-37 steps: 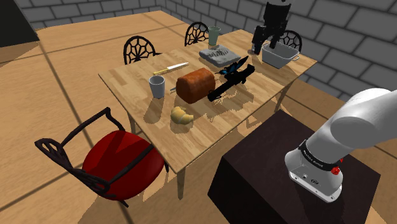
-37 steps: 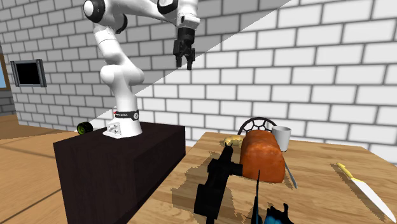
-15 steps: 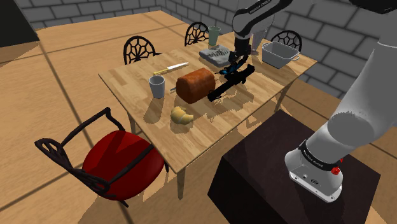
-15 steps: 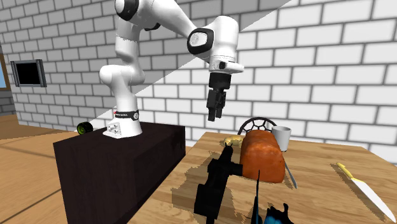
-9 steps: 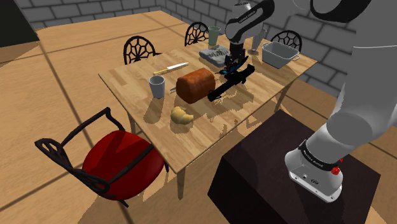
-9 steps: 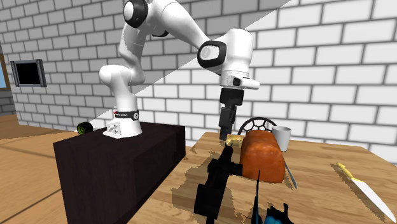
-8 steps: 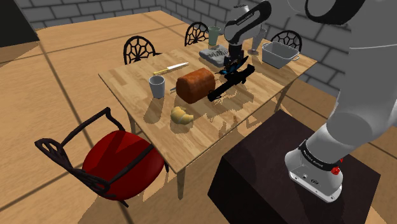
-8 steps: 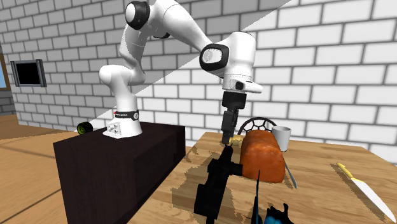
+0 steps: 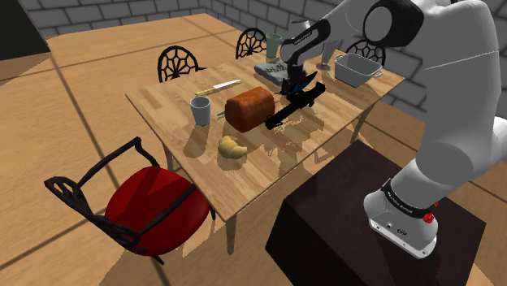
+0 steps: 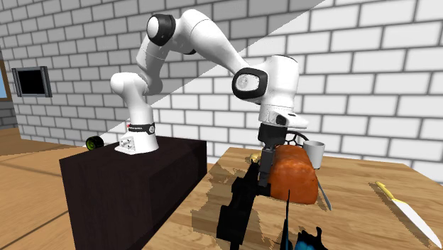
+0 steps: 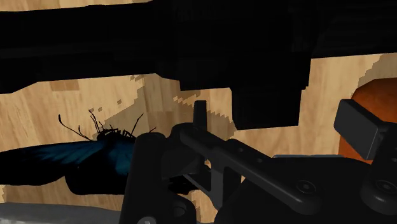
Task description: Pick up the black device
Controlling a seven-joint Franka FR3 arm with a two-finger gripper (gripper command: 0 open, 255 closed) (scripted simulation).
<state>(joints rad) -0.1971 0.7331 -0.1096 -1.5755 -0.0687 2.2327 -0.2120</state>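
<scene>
Black and long, the device is lying on the wooden table right of centre in the shoulder view, its axis running lower left to upper right beside the brown loaf. The gripper is being held just over it, fingers spread, clasping nothing.

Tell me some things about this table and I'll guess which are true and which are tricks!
1. The pincer is low, right by the black device. True.
2. The bread loaf lies on the red chair. False: it lies on the table, beside the black device.
3. A croissant lies on the table. True.
4. The grey cup has tipped over. False: it stands upright.
5. A blue butterfly sits on the table close to the black device. True.
</scene>
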